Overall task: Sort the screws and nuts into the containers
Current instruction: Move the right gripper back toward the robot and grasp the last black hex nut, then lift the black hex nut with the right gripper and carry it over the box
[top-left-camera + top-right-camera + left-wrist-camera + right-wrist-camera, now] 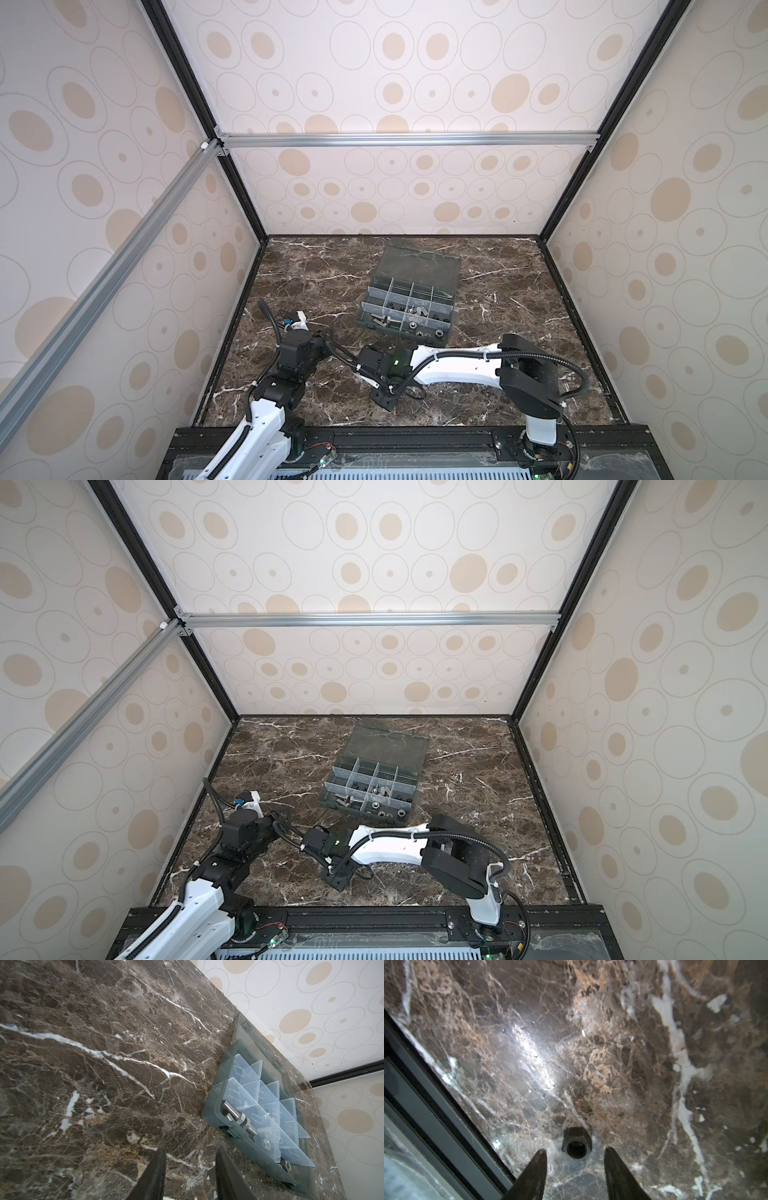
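Your right gripper [575, 1151] hangs low over the marble table [623, 1059], its fingertips narrowly parted on either side of a lone dark hex nut [576, 1133]. Stone shows on both sides of the nut, so nothing is gripped. Only the right wrist view shows that nut, which lies close to the table's black front rail [446, 1105]; in both top views the arm's own wrist covers the spot.

Your left gripper [190, 1150] is also parted and empty above bare marble, with the organizer box [209, 1113] off to one side. The left wrist view picks out silver screws [234, 1114] lying in an end cell against the box wall. In a top view the box stands mid-table, its lid [424, 266] laid open flat behind it, with nuts [417, 311] in neighbouring cells.
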You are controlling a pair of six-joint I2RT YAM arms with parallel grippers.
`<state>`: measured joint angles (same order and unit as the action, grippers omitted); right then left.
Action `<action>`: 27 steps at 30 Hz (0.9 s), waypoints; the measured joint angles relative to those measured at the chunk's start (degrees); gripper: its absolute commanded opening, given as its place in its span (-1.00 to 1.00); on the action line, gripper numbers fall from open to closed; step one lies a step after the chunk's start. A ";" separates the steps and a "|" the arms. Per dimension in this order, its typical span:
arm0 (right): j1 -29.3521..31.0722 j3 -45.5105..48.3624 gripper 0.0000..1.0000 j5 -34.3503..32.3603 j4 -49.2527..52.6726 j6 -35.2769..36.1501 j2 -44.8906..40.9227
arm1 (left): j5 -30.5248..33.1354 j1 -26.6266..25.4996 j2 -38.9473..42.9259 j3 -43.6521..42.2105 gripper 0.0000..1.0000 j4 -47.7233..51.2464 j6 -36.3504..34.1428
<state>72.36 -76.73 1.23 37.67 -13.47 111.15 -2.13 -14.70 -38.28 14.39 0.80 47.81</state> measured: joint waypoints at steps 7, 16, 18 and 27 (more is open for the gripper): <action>0.24 -1.51 -0.31 -1.22 1.20 0.94 2.64 | -1.16 0.22 1.33 -2.03 -0.20 -1.14 1.31; 0.39 -2.78 -0.56 -1.64 2.05 1.57 3.50 | -1.92 0.26 1.88 -2.29 -0.20 -1.60 2.34; 0.39 -2.78 -0.59 -1.66 2.05 1.57 3.50 | -2.10 0.26 1.99 -2.38 -0.20 -1.64 2.43; 0.44 -2.38 -0.63 -2.43 1.60 1.42 3.19 | -2.60 0.31 2.89 -2.69 -0.20 -1.62 2.80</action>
<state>72.79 -79.11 -1.19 39.27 -12.05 114.34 -4.73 -14.39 -35.40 11.70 -0.82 50.61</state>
